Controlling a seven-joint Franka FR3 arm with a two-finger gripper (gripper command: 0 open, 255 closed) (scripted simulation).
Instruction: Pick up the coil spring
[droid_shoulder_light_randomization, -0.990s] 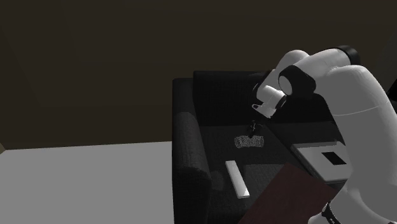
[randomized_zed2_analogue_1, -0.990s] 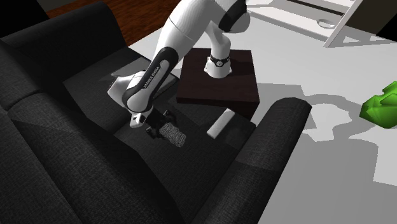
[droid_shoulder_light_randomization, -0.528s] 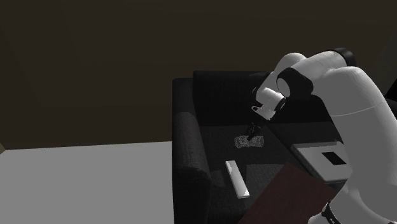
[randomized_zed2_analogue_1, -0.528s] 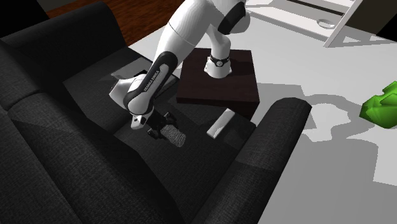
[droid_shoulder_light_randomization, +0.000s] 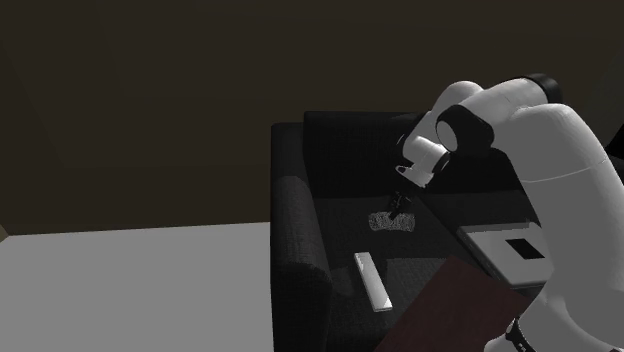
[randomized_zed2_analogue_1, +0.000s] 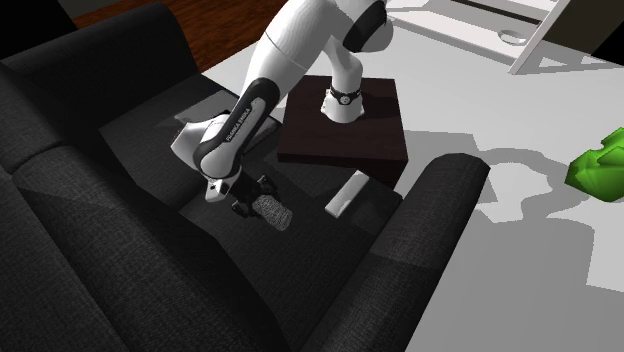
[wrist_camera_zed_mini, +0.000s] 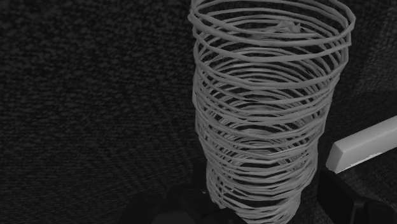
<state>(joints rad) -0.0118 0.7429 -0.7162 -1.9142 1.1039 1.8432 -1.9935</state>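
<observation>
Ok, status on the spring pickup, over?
Gripper low over the coil spring, grip unconfirmed. Spring lying on dark sofa seat. White bar nearby, apart from it, not blocking.

A black fabric sofa (randomized_zed2_analogue_1: 90, 250) takes up the second exterior view from 7 to 11 o'clock, its rounded armrest (randomized_zed2_analogue_1: 430, 220) toward 4 o'clock. Pale grey floor (randomized_zed2_analogue_1: 520, 230), crossed by soft shadows, lies from 1 to 5 o'clock; reddish wood flooring (randomized_zed2_analogue_1: 225, 22) shows near 11 o'clock. In the shoulder view a dim brownish wall (droid_shoulder_light_randomization: 150, 100) spans 9 to 12 o'clock
</observation>
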